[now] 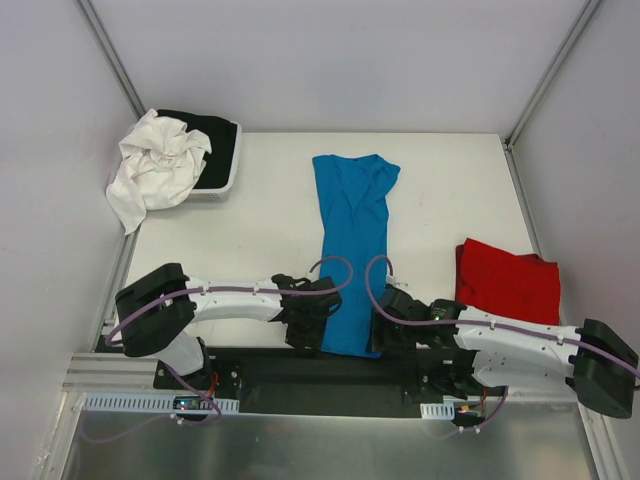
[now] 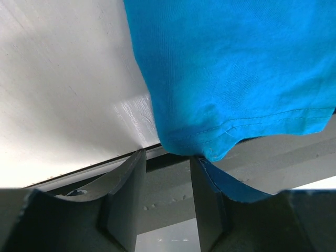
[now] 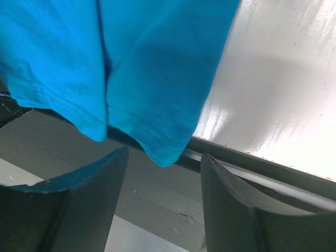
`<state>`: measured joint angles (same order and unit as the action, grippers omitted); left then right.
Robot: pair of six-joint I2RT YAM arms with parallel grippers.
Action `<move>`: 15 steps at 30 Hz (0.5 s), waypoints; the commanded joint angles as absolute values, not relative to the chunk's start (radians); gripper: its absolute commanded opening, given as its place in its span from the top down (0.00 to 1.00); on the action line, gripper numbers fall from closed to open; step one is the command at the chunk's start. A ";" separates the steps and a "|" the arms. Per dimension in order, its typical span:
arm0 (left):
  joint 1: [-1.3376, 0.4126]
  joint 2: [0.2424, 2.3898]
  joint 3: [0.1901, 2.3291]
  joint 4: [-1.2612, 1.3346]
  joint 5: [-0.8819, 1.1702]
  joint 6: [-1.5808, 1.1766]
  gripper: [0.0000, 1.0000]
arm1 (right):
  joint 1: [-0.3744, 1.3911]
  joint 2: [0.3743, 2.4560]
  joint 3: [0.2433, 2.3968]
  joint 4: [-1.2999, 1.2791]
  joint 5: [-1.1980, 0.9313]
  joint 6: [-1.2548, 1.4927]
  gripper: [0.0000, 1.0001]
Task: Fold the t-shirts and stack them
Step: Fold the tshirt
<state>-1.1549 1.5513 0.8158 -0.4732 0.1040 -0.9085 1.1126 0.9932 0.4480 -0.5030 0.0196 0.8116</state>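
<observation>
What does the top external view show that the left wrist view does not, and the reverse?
Only the top view: the red t-shirt, the white garment and the black garment at the far left. Only the left wrist view: the hem stitching, and the left jaws apart, holding nothing. Both: the turquoise t-shirt and the white table.

turquoise shirt [image 3: 147,68] hem, tool [image 3: 164,155] jaws apart

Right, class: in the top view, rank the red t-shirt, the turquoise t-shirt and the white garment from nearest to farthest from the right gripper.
1. turquoise t-shirt: table centre, its hem just beside the right gripper.
2. red t-shirt: on the right side.
3. white garment: far left corner.
</observation>
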 commanded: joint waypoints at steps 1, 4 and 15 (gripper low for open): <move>-1.157 1.514 0.825 -0.471 0.097 -0.913 0.62 | 1.135 1.017 0.443 -0.468 0.055 0.856 0.39; -1.160 1.465 0.804 -0.485 0.097 -0.930 0.62 | 1.143 1.035 0.446 -0.457 0.058 0.856 0.39; -1.192 1.335 0.885 -0.676 0.006 -0.919 0.57 | 1.147 1.140 0.452 -0.373 0.049 0.844 0.51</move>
<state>-1.1759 1.3972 0.8230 -0.5682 0.0723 -0.9203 1.1393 1.1091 0.4477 -0.4202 0.0372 0.8310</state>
